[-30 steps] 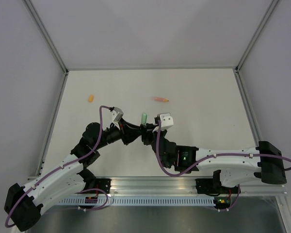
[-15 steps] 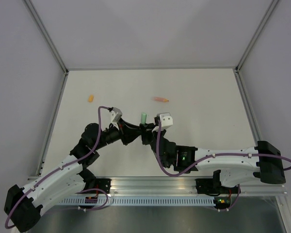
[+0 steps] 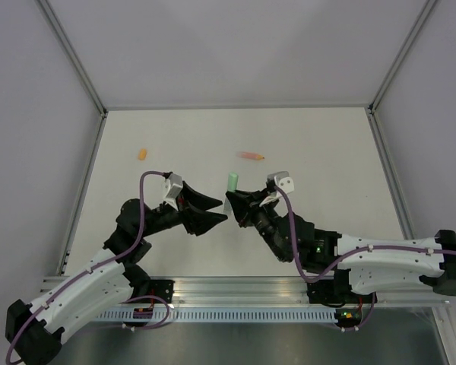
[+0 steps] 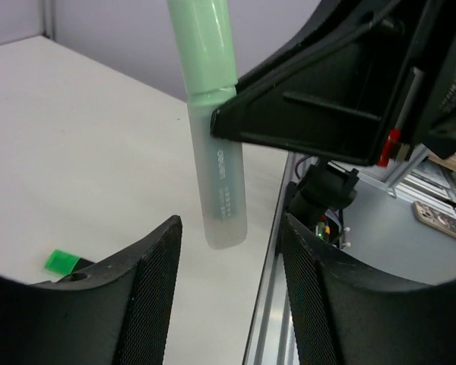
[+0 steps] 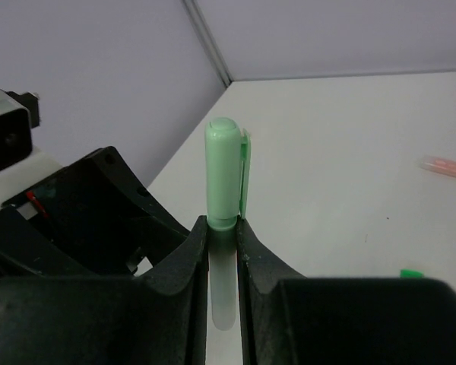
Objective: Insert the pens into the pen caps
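"Where's the mint pen (image 3: pixel 232 181)?"

"Clenched upright in my right gripper (image 3: pixel 229 201), its mint cap (image 5: pixel 222 171) seated on top."

"And your other one?"

"My left gripper (image 3: pixel 216 211) is released, jaws spread, at 8 o'clock of the right one, not touching the pen. The salmon pen (image 3: pixel 251 155) lies on the table (image 3: pixel 327 144) at 1 o'clock, the orange cap (image 3: pixel 142 153) at 10 o'clock."

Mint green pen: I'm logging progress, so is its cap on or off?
On. The mint cap sits on the end of the pen, no gap at the seam; the right gripper holds the pen body.
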